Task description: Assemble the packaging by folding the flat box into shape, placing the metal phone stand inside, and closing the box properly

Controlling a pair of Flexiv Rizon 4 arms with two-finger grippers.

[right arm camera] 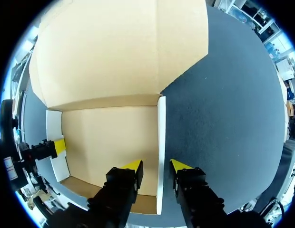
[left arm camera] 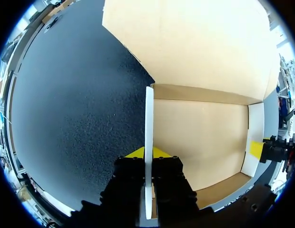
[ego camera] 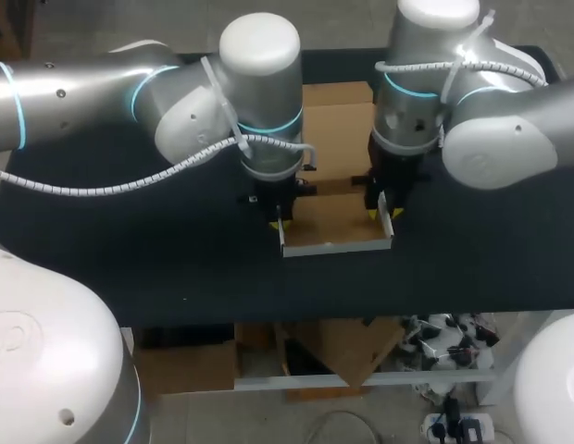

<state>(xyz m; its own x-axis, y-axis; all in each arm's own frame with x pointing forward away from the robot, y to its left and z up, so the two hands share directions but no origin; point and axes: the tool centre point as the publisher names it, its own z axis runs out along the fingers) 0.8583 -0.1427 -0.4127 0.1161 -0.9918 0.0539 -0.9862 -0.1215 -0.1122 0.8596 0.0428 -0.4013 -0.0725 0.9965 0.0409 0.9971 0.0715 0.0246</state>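
- Left of the surface's middle, the left end effector is pointing straight down and pinching the left side wall of the box, with a yellow tip pressing on each face and the wall standing upright.
- At the middle, the box is lying open as a shallow brown tray, with its lid flap stretching flat toward the far edge.
- Right of the middle, the right end effector is straddling the upright right side wall, its fingers sitting slightly parted, a small gap showing on either side.
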